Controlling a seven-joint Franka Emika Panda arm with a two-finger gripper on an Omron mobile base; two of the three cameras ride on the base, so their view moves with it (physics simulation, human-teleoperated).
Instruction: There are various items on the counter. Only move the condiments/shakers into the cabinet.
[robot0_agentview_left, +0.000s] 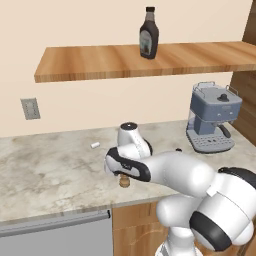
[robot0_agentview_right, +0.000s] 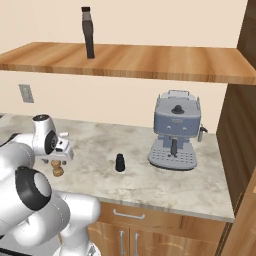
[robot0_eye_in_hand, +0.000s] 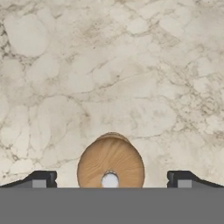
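fingers (robot0_eye_in_hand: 109, 180): spread wide, pointing straight down at the bench (robot0_eye_in_hand: 131, 65), gripping nothing
mill (robot0_eye_in_hand: 110, 162): upright on the bench, midway between the two fingers, a clear gap to each
shaker (robot0_agentview_right: 120, 162): on the bench, well away from the fingers, toward the coffee machine (robot0_agentview_right: 176, 131)
bottle (robot0_agentview_left: 149, 39): upright on the shelf (robot0_agentview_left: 100, 61), high above the fingers
white cylinder (robot0_agentview_left: 95, 145): lying on the bench, beyond the fingers near the wall

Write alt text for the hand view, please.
Looking straight down, a round tan wooden mill with a pale centre knob stands on the marbled counter, between the open gripper's two dark fingertips, which sit well clear of it on either side.
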